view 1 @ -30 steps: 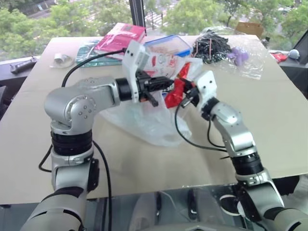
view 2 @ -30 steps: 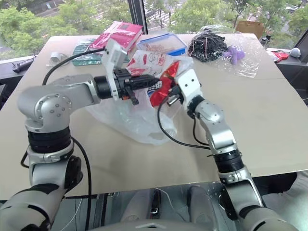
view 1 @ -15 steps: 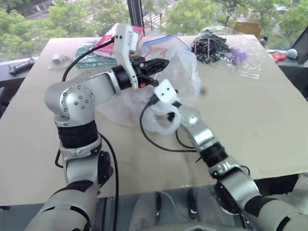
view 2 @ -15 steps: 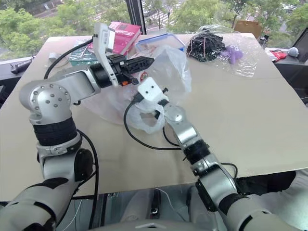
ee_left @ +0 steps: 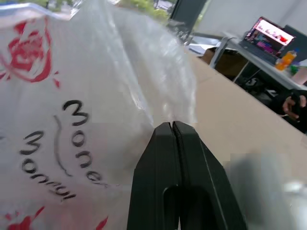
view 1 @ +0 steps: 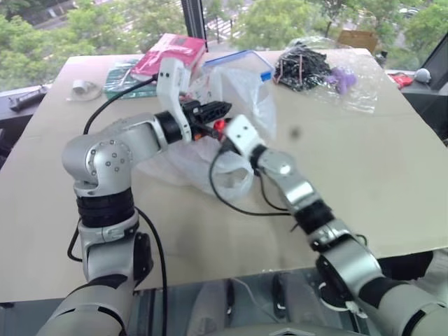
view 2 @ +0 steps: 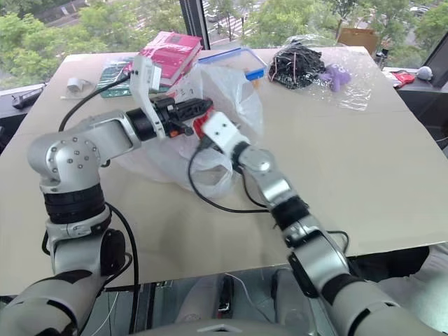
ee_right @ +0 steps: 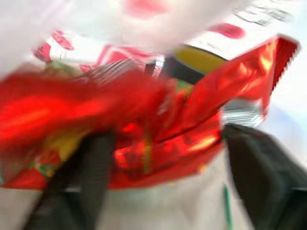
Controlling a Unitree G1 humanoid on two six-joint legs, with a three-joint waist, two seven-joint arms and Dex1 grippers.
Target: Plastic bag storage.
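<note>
The plastic bag, white and crinkly with red print, lies slumped on the table with its mouth lifted. My left gripper is shut on the bag's upper edge; the left wrist view shows its gripper pinched together against the film of the bag. My right gripper reaches into the bag's mouth just below the left one. In the right wrist view that gripper is open, fingers spread wide, with a red foil snack packet lying between them inside the bag.
At the table's far edge sit a pink box, a teal packet, a clear container with a blue lid and a clear plastic with black bands and a purple piece. A person's hand shows beyond the table.
The right gripper has carried the red packet into the bag's mouth and spread its fingers. The left gripper, still shut on the bag, has shifted a little left.
</note>
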